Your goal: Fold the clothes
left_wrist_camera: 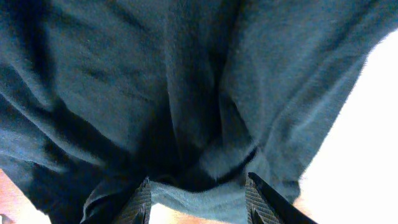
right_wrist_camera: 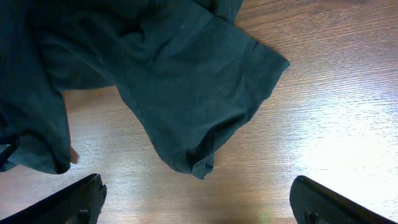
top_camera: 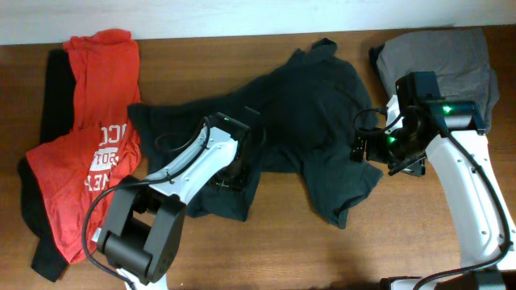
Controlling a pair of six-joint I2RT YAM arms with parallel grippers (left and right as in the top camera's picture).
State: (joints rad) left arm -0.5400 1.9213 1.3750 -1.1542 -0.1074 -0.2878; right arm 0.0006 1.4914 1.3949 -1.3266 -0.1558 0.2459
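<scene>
Left end effector (left_wrist_camera: 199,208) half-closed, dark green T-shirt (left_wrist_camera: 186,93) fabric bunched between its fingers; can't tell if it's truly gripped. Right end effector (right_wrist_camera: 202,208) wide, empty, sleeve (right_wrist_camera: 205,106) just ahead on the desk (right_wrist_camera: 329,112). Risk: left pinches multiple layers or slips, so the shirt drags into a heap.

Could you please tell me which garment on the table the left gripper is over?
The dark-green T-shirt, mid-table; the red T-shirt lies left, the grey garment right.
</scene>
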